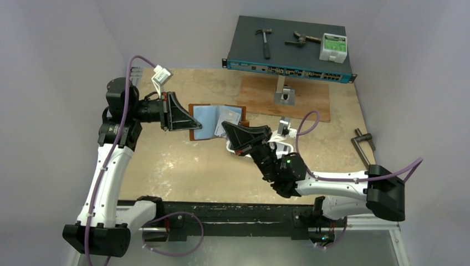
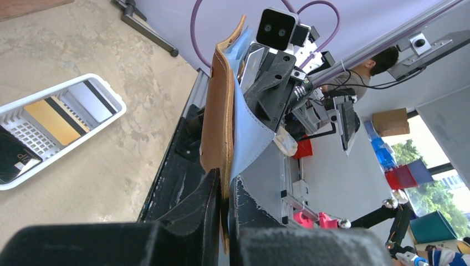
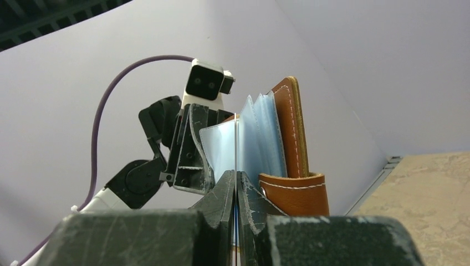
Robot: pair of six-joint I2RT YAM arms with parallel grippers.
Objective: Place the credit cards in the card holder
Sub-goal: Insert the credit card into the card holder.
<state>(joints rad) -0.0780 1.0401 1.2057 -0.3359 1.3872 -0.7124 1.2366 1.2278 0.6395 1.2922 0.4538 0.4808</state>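
1. Card holder (image 1: 208,119), brown leather with blue plastic sleeves (image 3: 260,138), is held open in the air just past the white tray (image 2: 72,138), on the side away from the arm bases.
2. Left gripper (image 2: 224,194) grips the holder at the end farther from the tray. Its fingers (image 2: 205,205) are pressed together on the leather cover's edge.
3. Right gripper (image 3: 236,185) meets the holder at the end nearer the tray. Its fingers (image 3: 221,194) are closed tight on a thin pale card (image 2: 251,62), seen edge-on among the fanned sleeves. How far the card sits inside a sleeve cannot be told.
4. In the tray, which lies flat on the table, three credit cards rest in its slots: an orange-yellow card (image 2: 52,122) in the middle, a black card (image 2: 14,160) on one side of it and a grey card (image 2: 91,100) with a dark stripe on the other.
5. From above, the right arm covers most of the tray.
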